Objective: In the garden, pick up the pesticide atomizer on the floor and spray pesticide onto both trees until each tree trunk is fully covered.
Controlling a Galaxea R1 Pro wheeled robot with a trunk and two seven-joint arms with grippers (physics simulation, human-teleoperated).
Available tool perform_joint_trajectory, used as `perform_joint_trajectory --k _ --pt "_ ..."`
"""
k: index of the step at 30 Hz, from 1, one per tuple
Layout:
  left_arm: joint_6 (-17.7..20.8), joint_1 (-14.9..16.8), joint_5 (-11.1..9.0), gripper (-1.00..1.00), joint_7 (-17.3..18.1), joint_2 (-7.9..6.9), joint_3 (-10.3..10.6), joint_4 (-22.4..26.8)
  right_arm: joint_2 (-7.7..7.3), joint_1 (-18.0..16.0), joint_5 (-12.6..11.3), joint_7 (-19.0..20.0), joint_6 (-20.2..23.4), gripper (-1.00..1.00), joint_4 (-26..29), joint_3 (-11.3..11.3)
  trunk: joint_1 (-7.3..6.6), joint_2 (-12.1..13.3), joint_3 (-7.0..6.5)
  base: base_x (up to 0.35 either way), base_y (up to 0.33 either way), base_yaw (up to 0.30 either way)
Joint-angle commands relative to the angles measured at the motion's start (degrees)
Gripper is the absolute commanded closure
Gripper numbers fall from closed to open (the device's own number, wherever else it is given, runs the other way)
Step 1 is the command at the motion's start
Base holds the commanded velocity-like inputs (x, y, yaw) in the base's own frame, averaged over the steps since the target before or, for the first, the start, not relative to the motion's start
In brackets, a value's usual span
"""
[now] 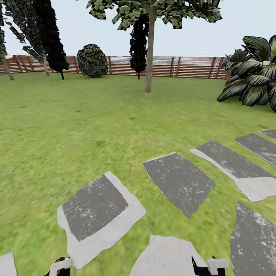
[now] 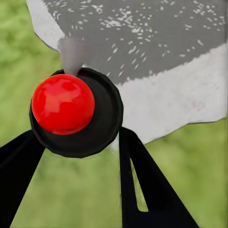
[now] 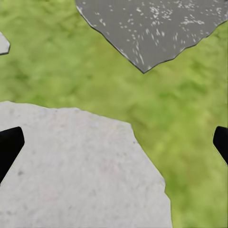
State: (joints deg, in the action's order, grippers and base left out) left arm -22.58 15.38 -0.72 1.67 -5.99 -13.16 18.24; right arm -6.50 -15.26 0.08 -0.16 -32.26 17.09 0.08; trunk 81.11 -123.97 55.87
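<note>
Nearest the robot, grey stepping slabs (image 1: 96,214) lie set into the lawn (image 1: 76,126), pale at their rims and dark speckled grey in the middle, and they run in a row toward the right edge of the lawn. Both arms hang low at the bottom of the head view, each showing just a white and black tip: the left gripper (image 1: 60,266) above a slab's near edge, the right gripper (image 1: 209,266) beside a pale slab (image 1: 165,257). In the left wrist view the left jaws are clamped on the pesticide atomizer (image 2: 71,111), seen from above as a round dark body with a glossy red top, a black finger (image 2: 142,190) on either side of it, held over grass and a slab edge. In the right wrist view the right jaws stand wide apart and empty, a black fingertip (image 3: 9,145) at each side, over a pale slab and grass. Farther out the lawn lies open. A tree (image 1: 148,50) with a straight pale trunk and a green leafy crown stands well beyond the slabs, a broad-leaved plant (image 1: 253,73) to the right. Black-foliaged conifers (image 1: 50,34) and a round bush (image 1: 92,60) stand before the brown slatted fence (image 1: 191,67) at the far edge.
</note>
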Motion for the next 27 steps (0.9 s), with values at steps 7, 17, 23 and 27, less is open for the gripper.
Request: perform_joint_trajectory --k 7,17,23,27 --pt "-0.2 0.0 -0.1 1.0 0.2 0.01 -0.2 0.0 -0.01 0.0 0.0 0.0 -0.2 -1.0 0.0 0.0 0.03 0.0 0.05 0.338 0.0 -0.001" --pt "-0.2 0.1 -0.1 1.0 0.2 0.01 -0.2 0.0 -0.01 0.0 0.0 0.0 -0.2 -1.0 0.0 0.0 0.03 0.0 0.05 0.338 0.0 -0.161" --pt "-0.2 0.1 -0.1 1.0 0.2 0.02 -0.2 0.0 -0.01 0.0 0.0 -0.1 -0.2 -1.0 0.0 0.0 0.03 0.0 0.05 0.338 0.0 -0.016" --pt "-0.2 0.0 -0.1 1.0 0.2 0.01 -0.2 0.0 -0.01 0.0 0.0 -0.1 -0.2 -1.0 0.0 0.0 0.03 0.0 0.05 0.338 0.0 -0.001"
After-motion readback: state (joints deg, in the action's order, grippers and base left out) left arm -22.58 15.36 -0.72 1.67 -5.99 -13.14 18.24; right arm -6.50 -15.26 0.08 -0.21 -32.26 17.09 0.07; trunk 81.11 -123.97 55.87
